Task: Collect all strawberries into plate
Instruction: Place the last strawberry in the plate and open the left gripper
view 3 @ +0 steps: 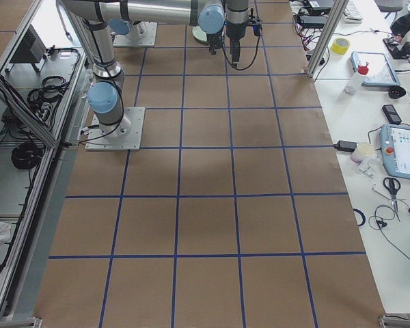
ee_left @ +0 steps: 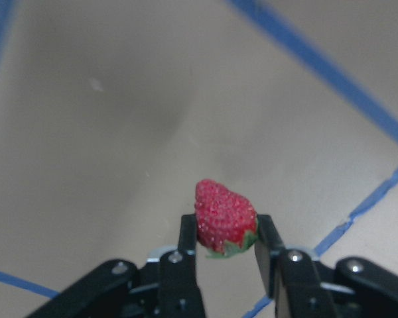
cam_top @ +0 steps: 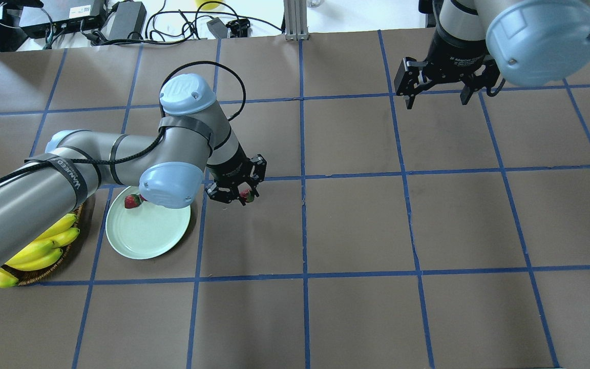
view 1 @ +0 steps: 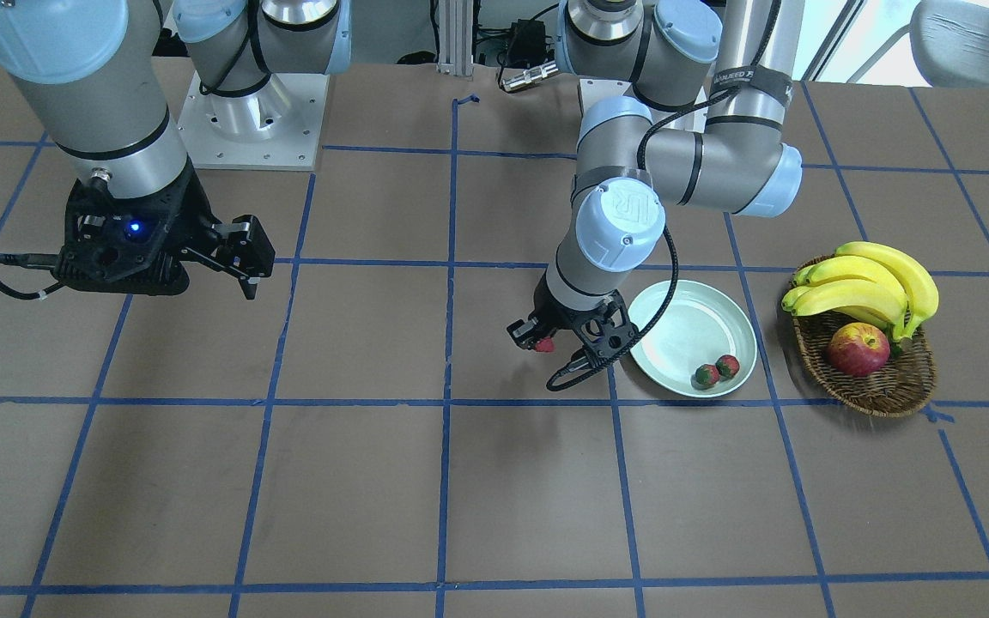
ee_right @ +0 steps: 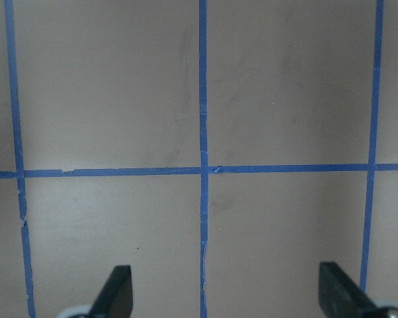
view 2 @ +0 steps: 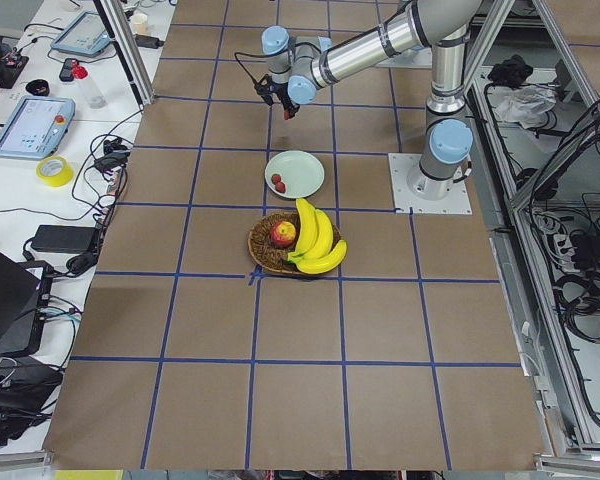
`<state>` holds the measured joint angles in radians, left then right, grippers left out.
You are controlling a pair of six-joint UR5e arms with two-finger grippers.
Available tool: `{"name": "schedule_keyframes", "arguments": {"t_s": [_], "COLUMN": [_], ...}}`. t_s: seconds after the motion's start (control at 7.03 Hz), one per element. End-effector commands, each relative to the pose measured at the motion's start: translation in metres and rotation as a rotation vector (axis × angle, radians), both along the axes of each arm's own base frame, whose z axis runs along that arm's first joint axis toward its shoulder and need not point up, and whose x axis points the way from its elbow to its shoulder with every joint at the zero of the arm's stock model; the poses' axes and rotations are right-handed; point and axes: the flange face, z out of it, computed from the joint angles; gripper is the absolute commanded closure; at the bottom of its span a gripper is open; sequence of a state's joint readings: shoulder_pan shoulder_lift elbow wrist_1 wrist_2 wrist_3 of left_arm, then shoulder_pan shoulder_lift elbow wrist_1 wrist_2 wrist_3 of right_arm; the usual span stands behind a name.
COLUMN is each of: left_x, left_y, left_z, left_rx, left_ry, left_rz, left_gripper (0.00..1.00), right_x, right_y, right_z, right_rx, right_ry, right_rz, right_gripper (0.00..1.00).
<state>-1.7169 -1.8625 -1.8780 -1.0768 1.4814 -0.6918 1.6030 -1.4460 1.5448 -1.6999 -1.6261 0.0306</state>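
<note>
My left gripper (ee_left: pixel 224 232) is shut on a small red strawberry (ee_left: pixel 222 215) and holds it above the brown table, just beside the pale mint-green plate (view 1: pixel 683 305); it also shows in the front view (view 1: pixel 543 343) and the overhead view (cam_top: pixel 246 196). Two more strawberries (view 1: pixel 716 371) lie side by side in the plate near its rim. In the overhead view one of them (cam_top: pixel 132 201) shows, the other hidden by the arm. My right gripper (view 1: pixel 245 257) hangs open and empty over the table far from the plate; its fingertips (ee_right: pixel 119 291) stand wide apart.
A brown wicker basket (view 1: pixel 881 382) with bananas (view 1: pixel 868 283) and a red-yellow apple (view 1: pixel 857 349) stands just beyond the plate. Blue tape lines grid the brown table. The left arm's wrist overhangs part of the plate in the overhead view.
</note>
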Motion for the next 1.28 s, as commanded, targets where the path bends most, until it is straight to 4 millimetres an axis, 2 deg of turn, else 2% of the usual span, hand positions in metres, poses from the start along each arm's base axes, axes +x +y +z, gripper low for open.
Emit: {"name": "schedule_keyframes", "arguments": {"t_s": [0.0,0.14,0.43,0.57,0.71,1.0,1.14], "left_x": [0.065,0.104,0.145,0.166,0.167,0.166,0.165], "left_y": [-0.018,-0.023,-0.026,-0.024,-0.020,-0.022,-0.026], "left_z": [0.031,0.031,0.025,0.020,0.014,0.023,0.043], "left_rx": [0.057,0.070,0.092,0.109,0.120,0.097,0.055], "left_ry": [-0.116,-0.123,-0.095,-0.078,-0.069,-0.069,-0.078], "left_rz": [-0.191,-0.233,-0.343,-0.359,-0.361,-0.356,-0.354], "left_gripper": [1.00,1.00,1.00,0.54,0.01,0.00,0.00], "right_x": [0.000,0.000,0.000,-0.001,-0.001,-0.001,-0.001], "right_y": [0.000,0.000,0.001,0.001,0.001,0.001,0.001], "right_z": [0.000,0.000,0.001,0.001,0.000,-0.001,-0.001], "right_rx": [0.001,0.001,0.002,0.004,0.005,0.010,0.007], "right_ry": [0.001,0.005,0.005,0.008,0.008,0.008,0.008], "right_rz": [0.000,0.000,0.000,0.000,0.000,0.000,-0.002], "right_gripper": [0.00,0.00,0.00,0.00,0.00,0.00,0.00]}}
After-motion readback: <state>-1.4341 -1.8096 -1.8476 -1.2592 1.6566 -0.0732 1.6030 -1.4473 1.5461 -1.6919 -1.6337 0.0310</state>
